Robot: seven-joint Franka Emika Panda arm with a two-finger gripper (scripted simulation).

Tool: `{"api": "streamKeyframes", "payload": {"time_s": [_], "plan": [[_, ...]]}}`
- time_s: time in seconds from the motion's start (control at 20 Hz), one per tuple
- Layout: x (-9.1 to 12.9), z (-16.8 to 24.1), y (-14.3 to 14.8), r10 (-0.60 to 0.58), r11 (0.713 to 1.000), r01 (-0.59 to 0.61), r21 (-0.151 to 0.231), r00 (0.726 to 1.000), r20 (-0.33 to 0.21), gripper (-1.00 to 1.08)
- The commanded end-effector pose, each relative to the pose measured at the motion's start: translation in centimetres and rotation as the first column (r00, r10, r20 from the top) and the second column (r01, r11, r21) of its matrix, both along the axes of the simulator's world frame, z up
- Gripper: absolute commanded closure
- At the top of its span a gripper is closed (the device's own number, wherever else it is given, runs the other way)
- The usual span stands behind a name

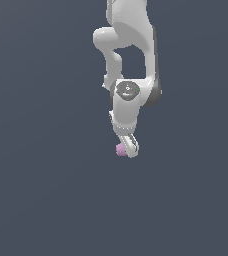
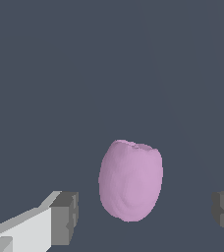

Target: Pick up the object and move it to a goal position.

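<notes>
Background: uniform dark slate-grey surface, no edges, seams or goal marker visible in either view.

Item 1: small matte pink-purple egg-shaped lump, the object (image 2: pixel 130 180). It lies on the grey surface; in the exterior view it shows as a small pink spot (image 1: pixel 120 149) at the tip of the arm, on the exterior view's left side of the finger. In the wrist view it sits between the two fingers, apart from both, with grey ground showing on either side.

Item 2: white glossy Franka arm ending in a white gripper (image 2: pixel 143 214) with dark grey blocky finger pads (image 2: pixel 65 218). The claw is released: pads spread wide, nothing clasped. Visible gap to the lump is wider on one side than on the other, so the lump appears off-centre.

Risks, as judged:
- Off-centre closing: the nearer pad may meet the lump first and shove it sideways before the far pad arrives.
- Rounded, tapering flanks: a pinch taken too high or too low could squeeze the lump out.
- Whether the pads are low enough cannot be told; a shallow grip may slip on lifting.
- No goal mark visible, so placement cannot be checked from here.

Markings: none. No brand, label or writing legible on arm, gripper or lump.
</notes>
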State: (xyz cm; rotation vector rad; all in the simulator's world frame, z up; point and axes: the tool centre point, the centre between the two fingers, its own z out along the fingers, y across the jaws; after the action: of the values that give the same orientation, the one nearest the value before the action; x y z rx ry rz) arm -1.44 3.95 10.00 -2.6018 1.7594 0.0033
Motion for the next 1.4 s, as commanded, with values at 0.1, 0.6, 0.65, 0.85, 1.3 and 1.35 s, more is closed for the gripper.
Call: {"api": "streamKeyframes", "payload": {"time_s": [0.1,0.6,0.65,0.85,1.3,1.35], "plan": [[-0.1,-0.4,0.3,-0.096,0.995,0.096,-0.001,0.995,0.000,-0.92],[-0.1,-0.9,0.6,-0.202,0.979,0.202,-0.002,0.979,0.001,-0.92],[-0.1,-0.9,0.6,-0.205,0.979,0.205,-0.002,0.979,0.001,-0.92],[-0.1,-1.0,0.6,-0.203,0.979,0.203,-0.002,0.979,0.001,-0.92],[-0.3,-4.4,0.6,-0.207,0.978,0.207,-0.002,0.978,0.001,-0.92],[-0.3,-4.8,0.6,-0.207,0.978,0.207,-0.002,0.978,0.001,-0.92]]}}
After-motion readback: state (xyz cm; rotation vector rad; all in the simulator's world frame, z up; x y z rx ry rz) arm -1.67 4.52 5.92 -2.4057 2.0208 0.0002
